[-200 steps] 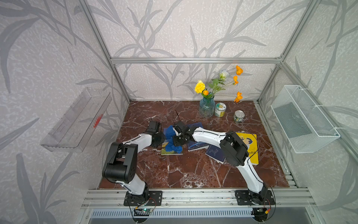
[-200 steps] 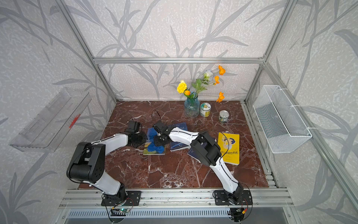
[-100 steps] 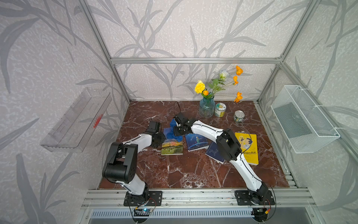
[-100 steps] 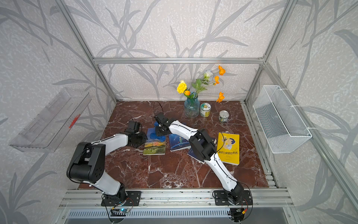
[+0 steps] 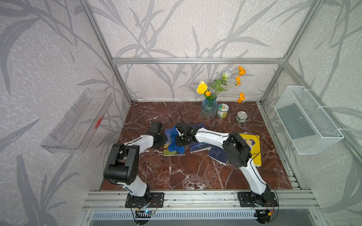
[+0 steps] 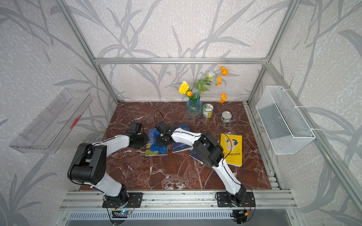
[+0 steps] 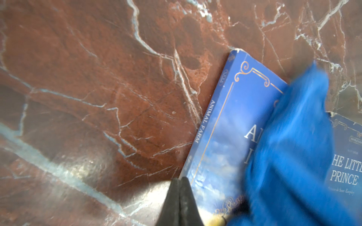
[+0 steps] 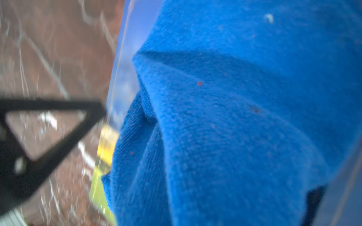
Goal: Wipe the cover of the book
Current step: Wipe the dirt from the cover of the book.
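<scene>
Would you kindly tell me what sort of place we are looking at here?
Probably a robot test cell dressed as a home corner: an aluminium frame lined with leaf wallpaper, two arms bolted to a front rail, and a marble-look tabletop carrying books and a vase of flowers.

We see the blue cloth (image 7: 290, 152) hiding most of the title on the book (image 7: 219, 140). The second book (image 7: 346, 170) is cut off at the edge of the left wrist view. In the right wrist view the worktop (image 8: 49, 58) is blurred.
</scene>
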`<state>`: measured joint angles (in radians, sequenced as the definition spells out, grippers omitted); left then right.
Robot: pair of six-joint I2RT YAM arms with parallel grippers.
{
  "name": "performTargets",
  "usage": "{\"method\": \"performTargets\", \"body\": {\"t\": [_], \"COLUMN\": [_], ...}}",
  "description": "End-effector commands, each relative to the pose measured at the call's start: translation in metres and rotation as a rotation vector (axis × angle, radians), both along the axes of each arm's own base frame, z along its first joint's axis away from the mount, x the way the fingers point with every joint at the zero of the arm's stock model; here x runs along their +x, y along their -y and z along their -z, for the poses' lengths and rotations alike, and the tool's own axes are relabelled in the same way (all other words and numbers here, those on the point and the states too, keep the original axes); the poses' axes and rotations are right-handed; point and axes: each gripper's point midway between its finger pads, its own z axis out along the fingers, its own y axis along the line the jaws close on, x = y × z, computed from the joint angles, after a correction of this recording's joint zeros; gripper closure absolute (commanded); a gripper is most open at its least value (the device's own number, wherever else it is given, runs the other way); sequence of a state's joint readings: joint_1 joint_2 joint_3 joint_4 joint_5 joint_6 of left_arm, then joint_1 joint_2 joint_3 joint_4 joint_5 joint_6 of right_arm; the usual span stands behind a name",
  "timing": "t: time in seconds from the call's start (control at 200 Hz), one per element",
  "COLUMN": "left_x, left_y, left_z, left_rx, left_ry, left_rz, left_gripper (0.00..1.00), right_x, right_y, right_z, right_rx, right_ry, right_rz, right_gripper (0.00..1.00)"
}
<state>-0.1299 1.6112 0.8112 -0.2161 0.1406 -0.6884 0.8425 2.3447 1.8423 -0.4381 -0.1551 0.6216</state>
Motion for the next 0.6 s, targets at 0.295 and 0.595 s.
{"method": "performTargets", "body": {"t": [0.295,0.595], "left_x": [-0.023,-0.023], "left_y": [-0.003,-0.002], "left_z": [0.019,0.017], "left_rx": [0.021,0.012], "left_ry": [-0.103,-0.092], "left_rz": [0.005,0.000], "left_gripper": [0.99,1.00], "right_x": [-0.035,-0.102], "right_y": [0.052,0.044], "right_z": [0.084,0.065], "right_rx": [-0.373,-0.329], "right_ry": [-0.111,-0.082], "right_rz": [-0.059,-0.128], "right_gripper": [0.93,0.95]}}
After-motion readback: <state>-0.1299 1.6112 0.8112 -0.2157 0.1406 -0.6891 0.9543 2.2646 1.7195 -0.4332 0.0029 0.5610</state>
